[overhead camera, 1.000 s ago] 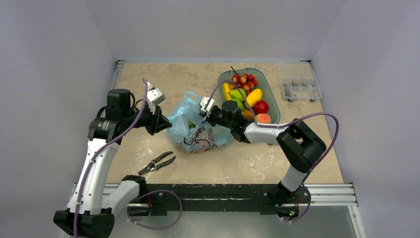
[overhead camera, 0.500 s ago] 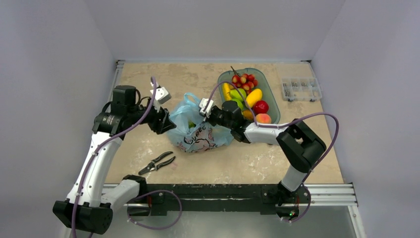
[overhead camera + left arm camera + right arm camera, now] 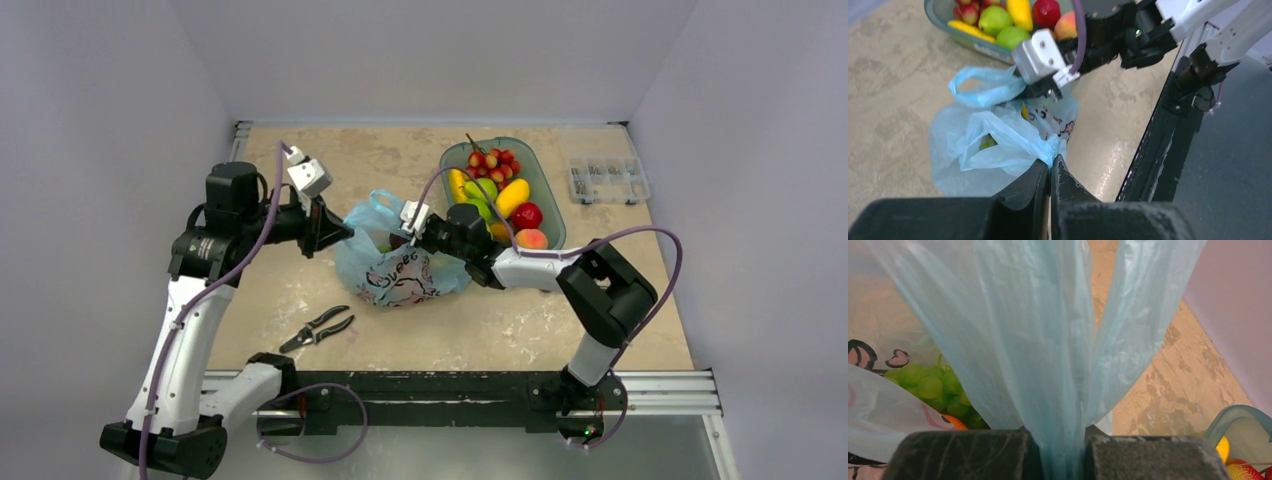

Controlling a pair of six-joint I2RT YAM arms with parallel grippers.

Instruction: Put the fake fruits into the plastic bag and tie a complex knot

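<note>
The light-blue plastic bag (image 3: 395, 262) lies mid-table with its mouth stretched between both grippers. My left gripper (image 3: 335, 232) is shut on a bunched corner of the bag's left edge (image 3: 1048, 149). My right gripper (image 3: 413, 232) is shut on a gathered strip of the bag's plastic (image 3: 1058, 365). Green grapes (image 3: 930, 385) and an orange fruit (image 3: 953, 421) show inside the bag. One handle loop (image 3: 983, 87) lies free behind the mouth. More fake fruits (image 3: 498, 190) fill the teal dish (image 3: 545, 170). A knot is not in view.
Black pliers (image 3: 318, 327) lie on the table in front of the bag, to the left. A clear compartment box (image 3: 606, 179) sits at the far right. The right arm's forearm (image 3: 530, 268) stretches low between the dish and the bag.
My left gripper opened, pushed in against the bag's left side, then shut on its edge and drew back slightly left and up. The right gripper kept its hold.
</note>
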